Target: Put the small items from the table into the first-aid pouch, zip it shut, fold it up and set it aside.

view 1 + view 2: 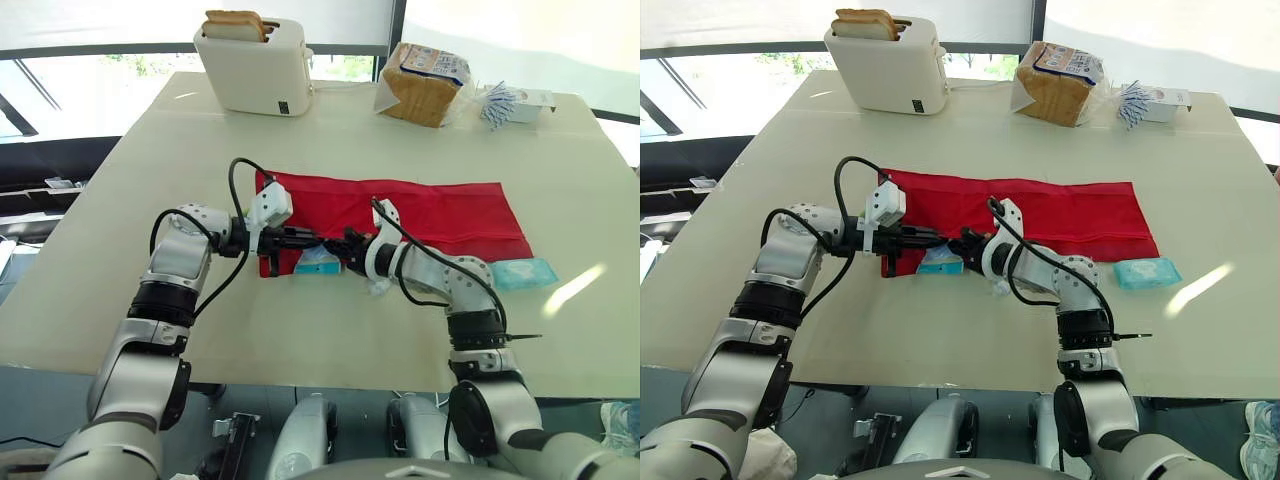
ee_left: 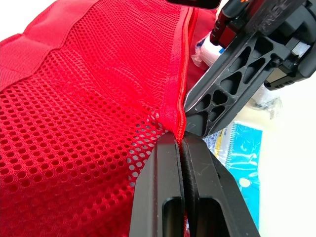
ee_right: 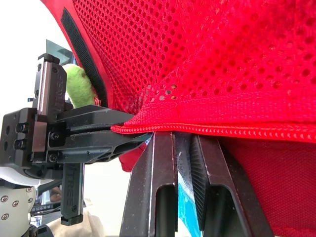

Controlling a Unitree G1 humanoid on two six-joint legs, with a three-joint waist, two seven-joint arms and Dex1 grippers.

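A red pouch (image 1: 400, 215) lies unfolded flat across the middle of the pale surface (image 1: 90, 280). At its 8 o'clock corner the left gripper (image 1: 303, 238) pinches the near hem, fingers pressed together. It is nearly tip to tip with the right gripper (image 1: 338, 243), which reaches in from 3 o'clock. A blue packet (image 1: 318, 264) lies at 6 o'clock of them, partly covered. A second blue packet (image 1: 522, 272) lies just beside the pouch's 4 o'clock corner. At the far edge stand a white toaster (image 1: 262, 70) holding bread (image 1: 236, 24) at 11 o'clock, a bagged loaf (image 1: 422, 85) at 1, and a box of sachets (image 1: 520, 102) at 2.
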